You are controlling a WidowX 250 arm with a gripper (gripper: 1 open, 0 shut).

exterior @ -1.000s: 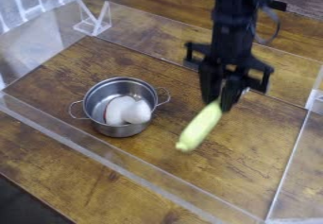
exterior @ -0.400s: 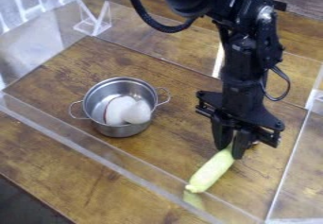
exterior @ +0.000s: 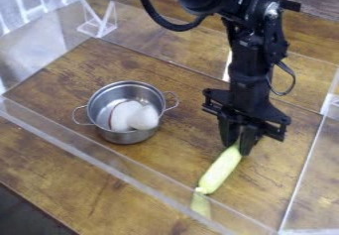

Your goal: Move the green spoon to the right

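Observation:
The green spoon [exterior: 219,170] shows as a thick yellow-green handle slanting down-left from the gripper toward the front clear wall. Its lower end sits at or just above the wooden table. The spoon's metal bowl is hidden by the fingers. My gripper [exterior: 243,140] points straight down, right of the table's centre, and is shut on the spoon's upper end. The black arm rises behind it toward the top of the view.
A steel pot [exterior: 126,115] holding a white object [exterior: 130,117] stands to the left on the wooden table [exterior: 79,75]. Low clear acrylic walls [exterior: 119,170] border the table at the front and right. A clear stand [exterior: 95,23] sits far left at the back.
The gripper has come down toward the table and slightly toward the front, carrying the green spoon. The spoon's free end now hangs close to the front wall.

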